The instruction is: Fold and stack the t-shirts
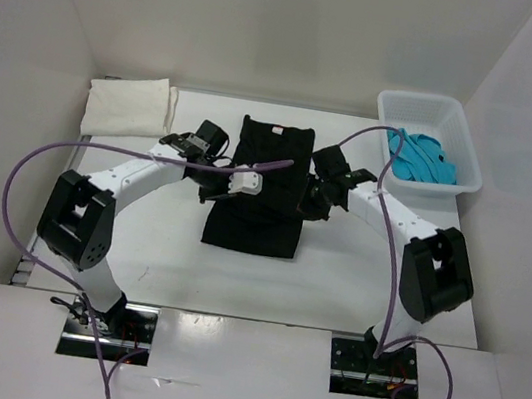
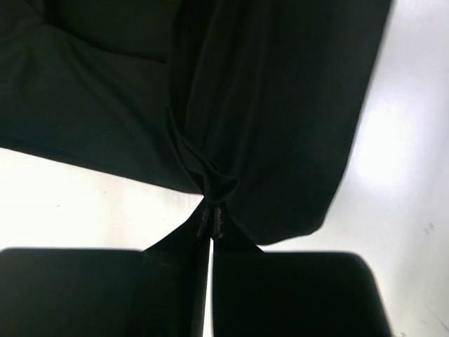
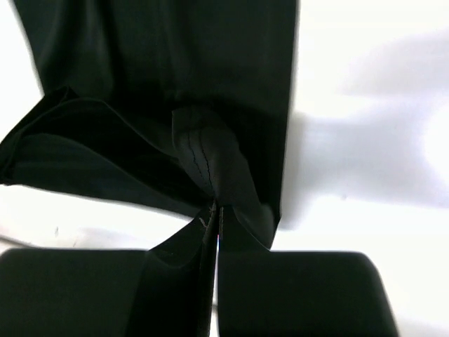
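Our left gripper [image 2: 210, 214] and right gripper [image 3: 217, 210] each clamp a side edge of the black t-shirt [image 1: 277, 161]. We should move them together, keeping the fold square.

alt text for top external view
A black t-shirt lies mid-table, with the left gripper and right gripper shut on its opposite sides. A cream-white t-shirt lies folded back left; a turquoise t-shirt sits in a white basket back right.
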